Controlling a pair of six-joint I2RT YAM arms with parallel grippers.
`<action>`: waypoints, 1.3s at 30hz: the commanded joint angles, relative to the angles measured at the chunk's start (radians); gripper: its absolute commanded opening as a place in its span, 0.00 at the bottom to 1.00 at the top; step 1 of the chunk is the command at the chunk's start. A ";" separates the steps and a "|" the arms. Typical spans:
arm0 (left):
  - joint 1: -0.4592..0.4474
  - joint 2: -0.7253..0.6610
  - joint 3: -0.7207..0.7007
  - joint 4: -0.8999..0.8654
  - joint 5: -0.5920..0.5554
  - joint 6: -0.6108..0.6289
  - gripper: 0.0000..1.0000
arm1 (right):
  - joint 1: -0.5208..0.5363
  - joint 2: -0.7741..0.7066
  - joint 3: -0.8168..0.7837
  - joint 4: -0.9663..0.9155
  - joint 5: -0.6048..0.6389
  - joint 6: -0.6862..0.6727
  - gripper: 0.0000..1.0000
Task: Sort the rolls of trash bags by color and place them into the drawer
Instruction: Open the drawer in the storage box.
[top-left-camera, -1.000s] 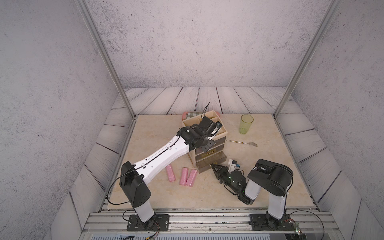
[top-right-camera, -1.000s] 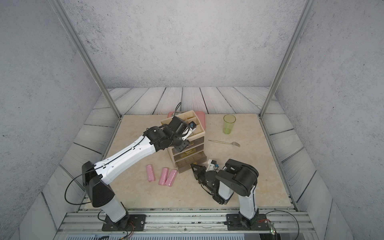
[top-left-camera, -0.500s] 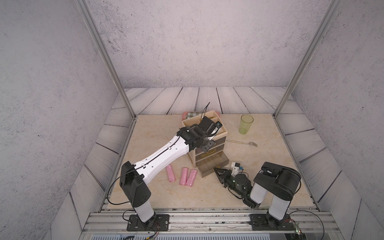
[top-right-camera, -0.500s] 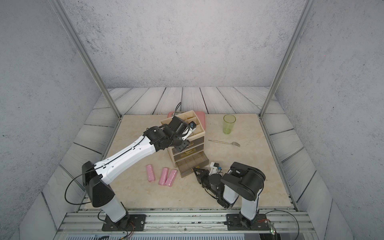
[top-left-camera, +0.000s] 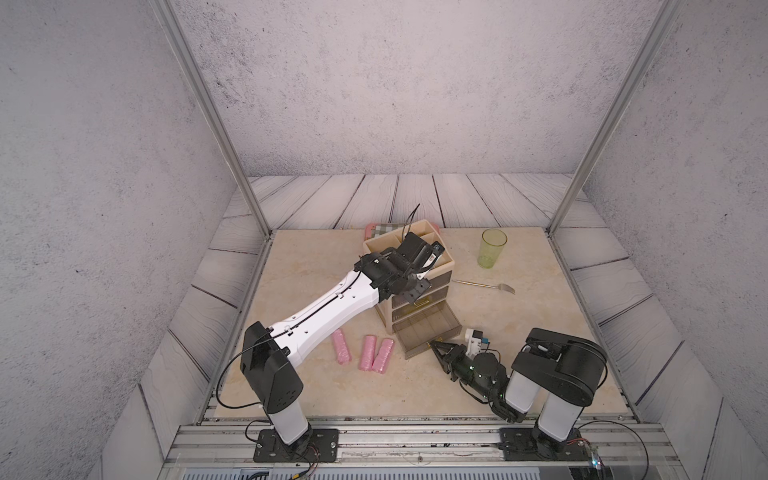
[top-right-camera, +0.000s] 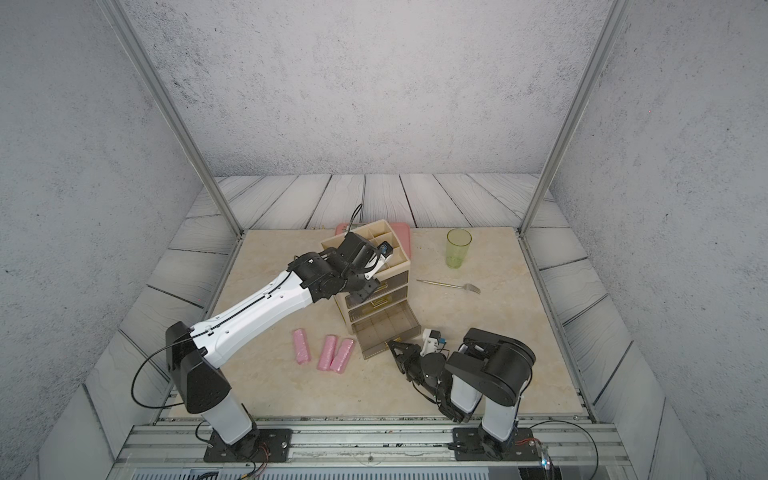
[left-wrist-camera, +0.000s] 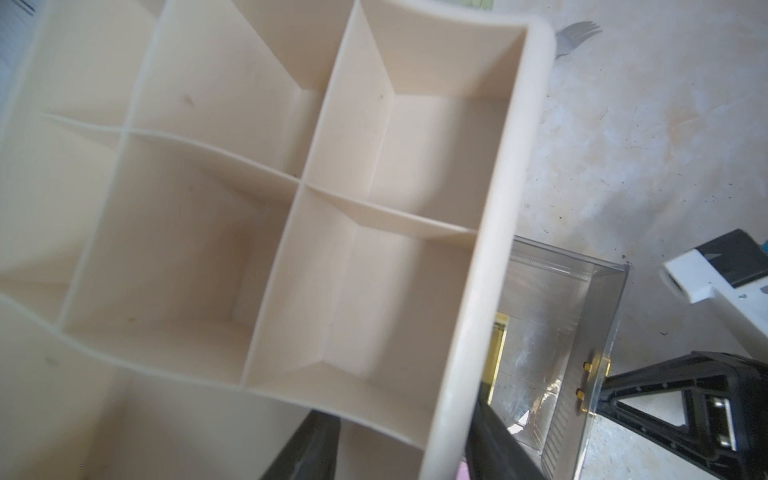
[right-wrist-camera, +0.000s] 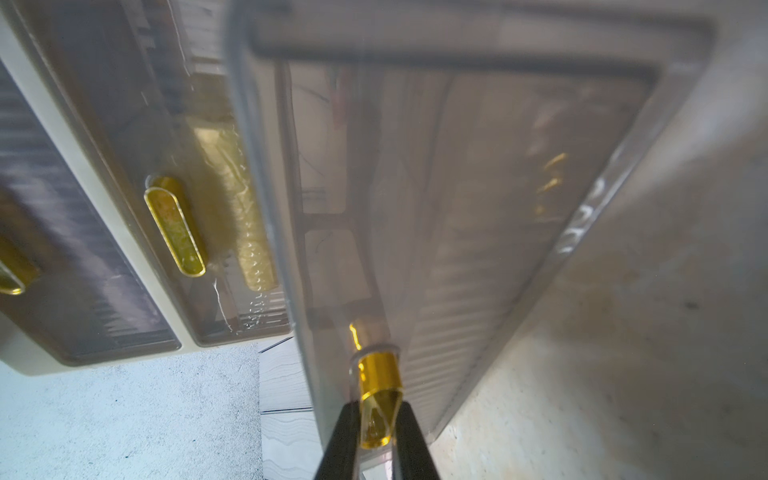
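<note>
Pink rolls (top-left-camera: 367, 353), three of them, lay on the table (top-left-camera: 332, 266) near the left of the bottom drawer (top-left-camera: 428, 328), which stood pulled out. The right gripper (right-wrist-camera: 377, 409) was pinched tight on its gold handle (right-wrist-camera: 378, 374). The left gripper (left-wrist-camera: 399, 409), jaws half apart and holding nothing, straddled the front wall of the cream organizer (top-left-camera: 419, 232); a yellow roll (right-wrist-camera: 245, 208) showed through the middle drawer (right-wrist-camera: 124, 137).

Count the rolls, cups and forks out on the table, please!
Pink rolls: 3
Green cup: 1
Fork: 1
Total: 5
</note>
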 joint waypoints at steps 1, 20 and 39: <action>0.030 0.050 -0.008 -0.043 -0.041 -0.019 0.52 | 0.009 -0.014 -0.050 -0.113 -0.016 -0.009 0.05; 0.030 0.035 -0.001 -0.041 -0.015 -0.029 0.52 | 0.010 -0.033 -0.029 -0.114 -0.038 -0.040 0.57; 0.034 -0.238 0.082 -0.067 0.079 -0.221 0.65 | 0.011 -1.418 0.252 -1.885 0.228 -0.385 0.97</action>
